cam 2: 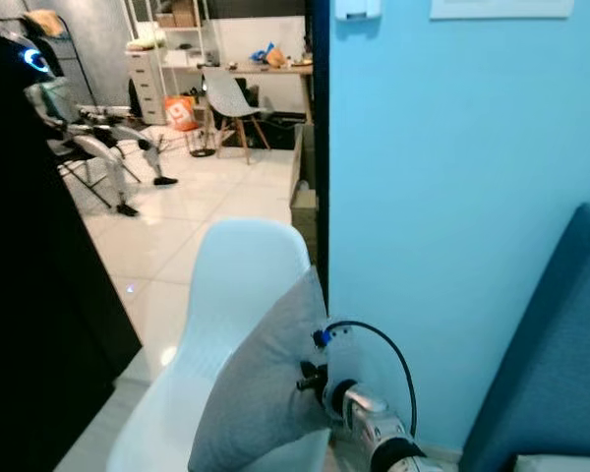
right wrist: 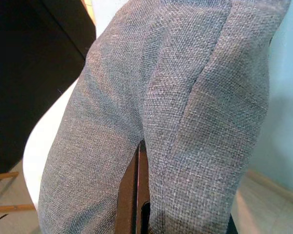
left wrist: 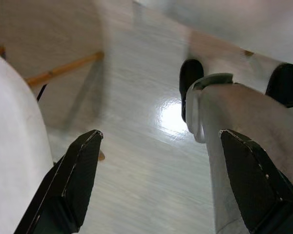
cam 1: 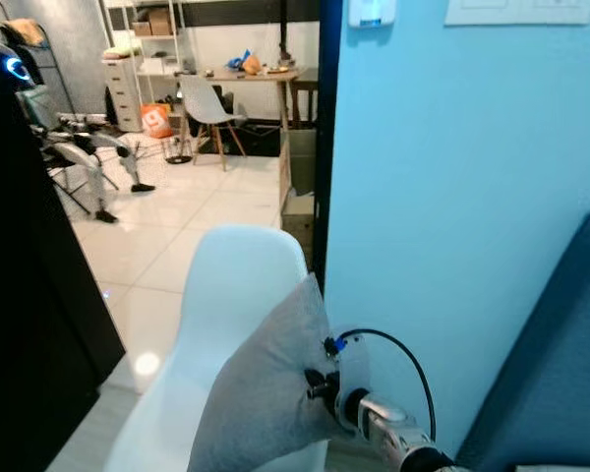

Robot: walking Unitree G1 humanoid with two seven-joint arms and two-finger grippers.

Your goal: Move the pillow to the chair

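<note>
One woven grey pillow (cam 1: 265, 393), moulded white chair (cam 1: 231, 285)

The pillow (cam 1: 265, 393) is grey with a fine woven look. The chair (cam 1: 231, 295) is white. The wall (cam 1: 452, 197) is light blue, and the sofa (cam 1: 560, 374) is a darker blue. The floor (cam 1: 167, 236) is shiny white tile. The left hand (left wrist: 161, 190) has black fingers (left wrist: 75, 180). A far-off bag (cam 1: 157, 120) is orange.

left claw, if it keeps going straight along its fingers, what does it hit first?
Most likely the pale glossy floor, seen between the open left claw; depth is hard to judge. The robot's own silver leg sits close beside that line.
</note>
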